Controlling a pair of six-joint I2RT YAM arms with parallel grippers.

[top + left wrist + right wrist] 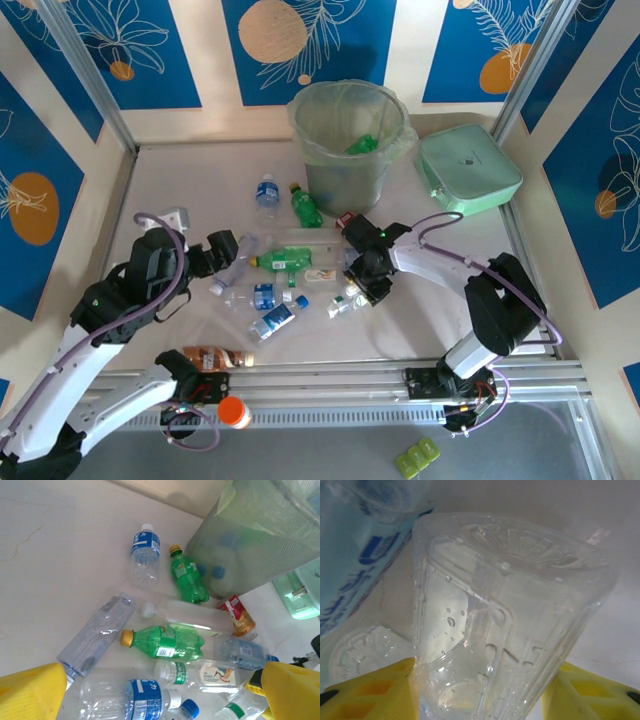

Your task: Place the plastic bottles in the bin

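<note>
well, the bin (pixel 345 140) stands just beyond the right gripper (pixel 487 666), but the slick, wet clear bottle (pixel 510 595) pinched between its half-closed fingers could squirt out or crumple when lifted. loose bottles (pixel 165 642) lie under the left gripper (pixel 160 690), which is spread wide and empty.

Right wrist view's bottom edge cuts off the clear bottle (pixel 510 620).

Our count
We see three green bottles (pixel 290 260), two on the table (pixel 190 175), one in the single bin (pixel 340 178); one mint box (pixel 470 168).
</note>
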